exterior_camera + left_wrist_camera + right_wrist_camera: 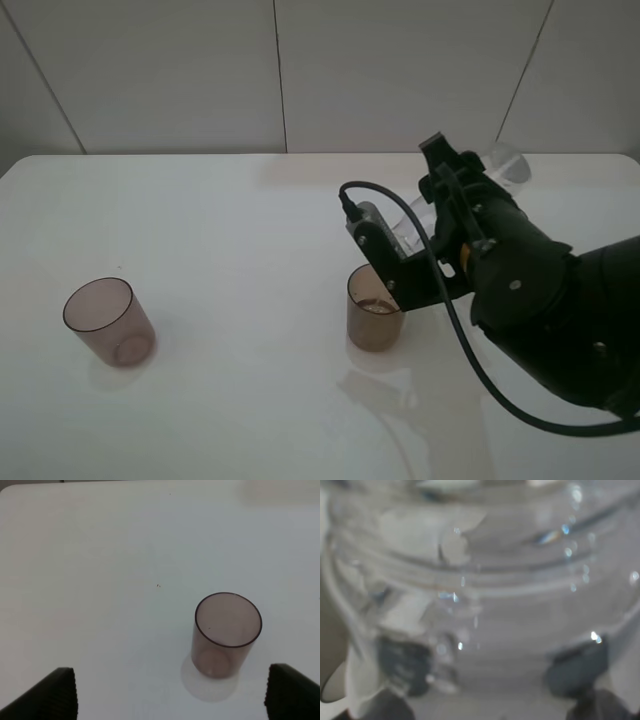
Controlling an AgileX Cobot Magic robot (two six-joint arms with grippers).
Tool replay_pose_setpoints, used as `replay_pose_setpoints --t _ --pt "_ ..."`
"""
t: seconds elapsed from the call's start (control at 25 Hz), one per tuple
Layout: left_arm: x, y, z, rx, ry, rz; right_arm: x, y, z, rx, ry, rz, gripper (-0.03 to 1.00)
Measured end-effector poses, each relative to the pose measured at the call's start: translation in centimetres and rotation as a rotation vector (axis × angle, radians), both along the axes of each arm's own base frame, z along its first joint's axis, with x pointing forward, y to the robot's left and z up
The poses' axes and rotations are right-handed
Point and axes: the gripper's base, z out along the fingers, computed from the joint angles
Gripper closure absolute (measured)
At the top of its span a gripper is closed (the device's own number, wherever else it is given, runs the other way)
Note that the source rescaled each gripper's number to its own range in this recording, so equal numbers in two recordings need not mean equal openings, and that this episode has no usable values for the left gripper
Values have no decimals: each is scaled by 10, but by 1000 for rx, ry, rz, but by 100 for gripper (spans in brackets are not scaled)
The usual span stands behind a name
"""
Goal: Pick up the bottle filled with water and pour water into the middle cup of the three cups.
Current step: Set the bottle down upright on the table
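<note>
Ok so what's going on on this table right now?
The right hand is shut on the clear bottle, holding it tipped neck-down over the amber-brown cup in the middle of the white table. It looks like pouring, though no stream of water can be made out. The left hand is open and holds nothing; the pinkish cup stands apart in front of it.

The glossy white surface (220,230) carries two translucent cups, both standing upright with their mouths open. The amber-brown cup (374,322) stands a little toward 3 o'clock from the surface's middle. The pinkish-mauve cup (108,322) stands well apart from it, out at its 9 o'clock, over a faint reflection.
</note>
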Motion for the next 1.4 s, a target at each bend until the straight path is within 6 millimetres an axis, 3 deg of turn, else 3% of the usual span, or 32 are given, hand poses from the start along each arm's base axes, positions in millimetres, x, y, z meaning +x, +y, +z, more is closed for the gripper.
replay_pose_setpoints --t 0.96,1.4 --pt "0 0 0 0 0 0 1 0 2 -27 -15 -3 95" --pt "0 0 0 0 0 0 17 38 44 354 62 -79 95"
